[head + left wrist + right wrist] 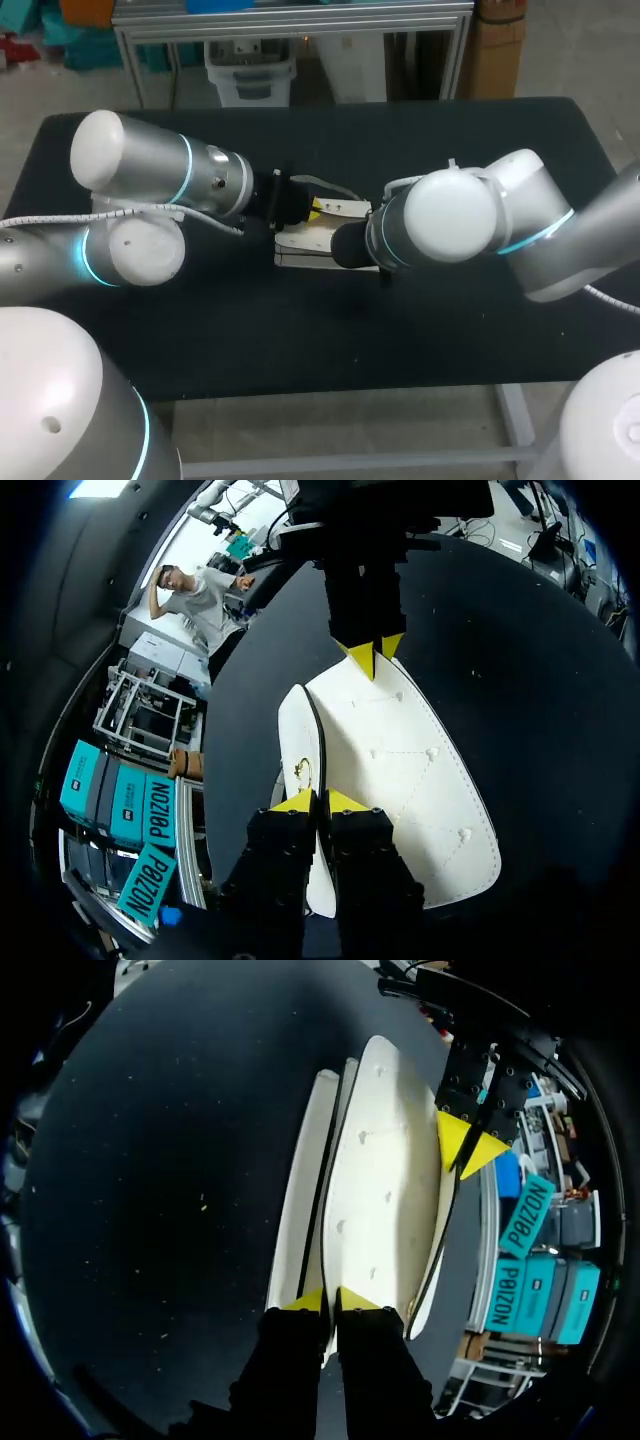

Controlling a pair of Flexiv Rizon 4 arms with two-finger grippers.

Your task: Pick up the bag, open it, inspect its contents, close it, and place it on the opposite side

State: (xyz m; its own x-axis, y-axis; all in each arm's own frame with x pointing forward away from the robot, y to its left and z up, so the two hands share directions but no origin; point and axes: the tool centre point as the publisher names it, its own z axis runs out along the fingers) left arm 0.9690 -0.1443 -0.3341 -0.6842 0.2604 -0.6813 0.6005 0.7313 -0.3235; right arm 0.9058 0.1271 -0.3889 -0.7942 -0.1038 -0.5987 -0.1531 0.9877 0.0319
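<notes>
The bag (312, 243), white, quilted and studded, sat at the middle of the table (450, 330). The two arms met over it from opposite sides. Whether it rested on the surface or was held just clear of it could not be told.

Left gripper (322, 802): jaws drawn almost together, with only a thin edge of the bag between the tips. The hold was at the end beside the small gold clasp (300, 773). Judged a pinch on the rim or flap at that end.

Right gripper (330, 1300): jaws likewise all but closed. They nipped the bag at the opposite end, where its two white panels came together.

Assessment of the hold: grips at opposite ends fixed the bag along its length, so it could neither swing nor twist. Both were taken on thin edges rather than across the body. That suits parting the mouth — one gripper anchoring a panel while the other draws its edge away. Placing the left grip near the clasp fits that purpose.

The right wrist view showed a narrow dark gap between the panels, so the mouth appeared slightly parted at most. No contents were visible in any view.

Stage, as judged: the opening step was in hand, and inspection, closing and placement were not yet done.

Risk noted: a thin edge may slip from so shallow a pinch under pull.
</notes>
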